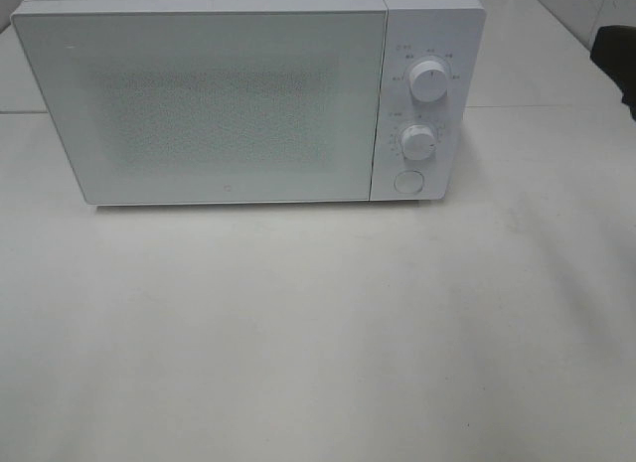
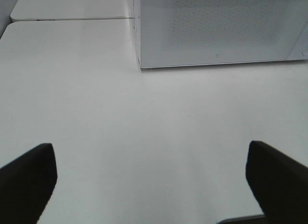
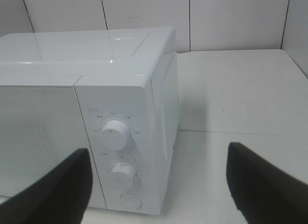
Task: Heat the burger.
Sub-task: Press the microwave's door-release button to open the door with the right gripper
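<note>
White tabletop (image 1: 318,333) carries boxy white microwave oven (image 1: 199,104), shut, near far edge. No burger in view; possibly inside. Both left gripper (image 2: 149,151) and right gripper (image 3: 158,151) spread open, empty. Presumably soft, light, layered: grasp gently at sides.

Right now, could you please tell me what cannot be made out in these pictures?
Burger: in no view; the microwave door is shut, its dotted window opaque.
Dial labels: too small, blurred, exterior high and right wrist.
Dark object: cut off by exterior high's right edge.
</note>
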Robot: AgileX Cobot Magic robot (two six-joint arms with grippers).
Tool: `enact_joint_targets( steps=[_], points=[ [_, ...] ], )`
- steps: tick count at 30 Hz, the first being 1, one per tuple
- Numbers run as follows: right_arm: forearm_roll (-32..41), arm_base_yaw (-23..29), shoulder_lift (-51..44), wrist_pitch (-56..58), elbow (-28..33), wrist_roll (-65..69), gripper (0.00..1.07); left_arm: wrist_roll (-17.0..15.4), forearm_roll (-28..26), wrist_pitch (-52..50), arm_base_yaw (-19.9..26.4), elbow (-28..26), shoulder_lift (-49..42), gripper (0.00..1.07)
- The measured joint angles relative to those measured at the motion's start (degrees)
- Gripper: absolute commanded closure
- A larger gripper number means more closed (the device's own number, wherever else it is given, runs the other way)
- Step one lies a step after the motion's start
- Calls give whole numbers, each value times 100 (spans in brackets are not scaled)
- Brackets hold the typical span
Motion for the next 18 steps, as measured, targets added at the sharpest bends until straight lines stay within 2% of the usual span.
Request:
enact_joint_targets(
  steps=[1,4,11,18],
  points=[
    [-6,0,206,-510,138,-6,32,0,0,0,0,0,0,6],
    [-6,0,607,-1106,275,-6,32,0,0,0,0,0,0,6],
    [86,0,1409,-2080,372,-57,32,0,0,0,0,0,0,6],
    [1003,0,2630,-3581,602,-848,32,0,0,0,0,0,0,6]
  ],
)
